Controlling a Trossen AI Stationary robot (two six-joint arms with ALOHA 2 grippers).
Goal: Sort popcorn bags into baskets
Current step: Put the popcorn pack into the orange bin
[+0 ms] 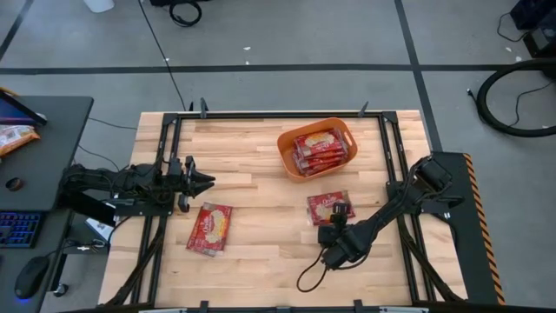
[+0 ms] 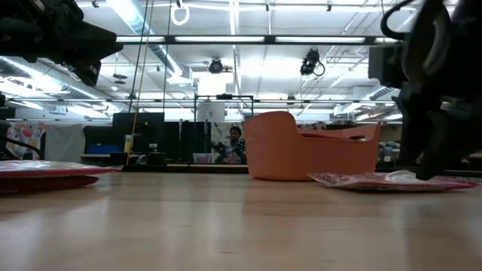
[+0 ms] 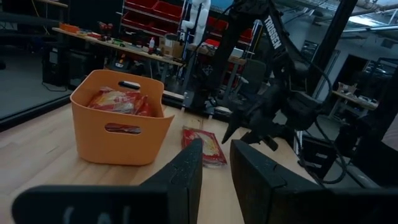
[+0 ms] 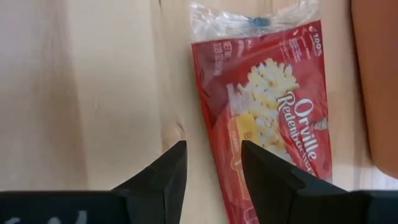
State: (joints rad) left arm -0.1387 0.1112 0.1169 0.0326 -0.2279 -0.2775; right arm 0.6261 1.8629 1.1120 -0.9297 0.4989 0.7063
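Observation:
An orange basket (image 1: 287,143) stands at the table's far middle, with several red popcorn bags (image 1: 320,149) lying in it. One red popcorn bag (image 1: 329,207) lies flat on the wood just near of the basket. My right gripper (image 4: 211,165) slants down over that bag's near side, open, with the bag's long edge (image 4: 208,118) running between its fingers. Another popcorn bag (image 1: 209,228) lies flat at the near left. My left gripper (image 3: 216,168) waits level above the table's left side (image 1: 204,181), open by a narrow gap with nothing between its fingers. My right gripper comes at the bag's near long edge slanting down from the table's right side, its fingers along the bag. Whether a fingertip touches the bag I cannot tell. The bag lies flat on the table.
The basket's wall (image 4: 379,81) stands close beyond the bag. A black cable loop (image 1: 308,276) hangs behind my right gripper. Black frame rails (image 1: 165,148) run along the table's sides. Bare wood (image 1: 261,200) lies between the two loose bags.

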